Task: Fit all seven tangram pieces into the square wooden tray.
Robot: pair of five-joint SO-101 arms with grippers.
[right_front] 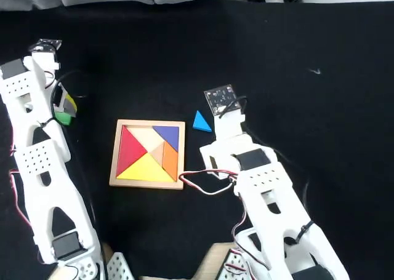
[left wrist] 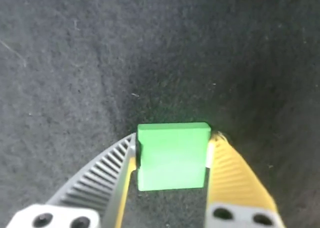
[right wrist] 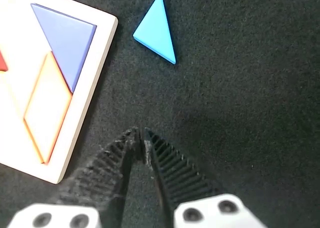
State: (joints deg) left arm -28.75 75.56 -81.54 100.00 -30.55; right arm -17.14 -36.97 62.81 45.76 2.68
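While the left gripper point(left wrist: 174, 138) clamps the green square point(left wrist: 172, 157) near the table's point(right_front: 295, 77) left edge, the right gripper point(right wrist: 141, 135) rests pinched together, empty, beside the central tray point(right_front: 146, 183). The square should probably travel level, edges aligned to the tray's pale gap. Count: one tray; four coloured pieces seated, perhaps a pale fifth; one blue triangle point(right_front: 201, 122) outside.

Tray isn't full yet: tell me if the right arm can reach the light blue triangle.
Probably yes. The light blue triangle lies on bare cloth just ahead of the right gripper, shut and empty, nothing between them.
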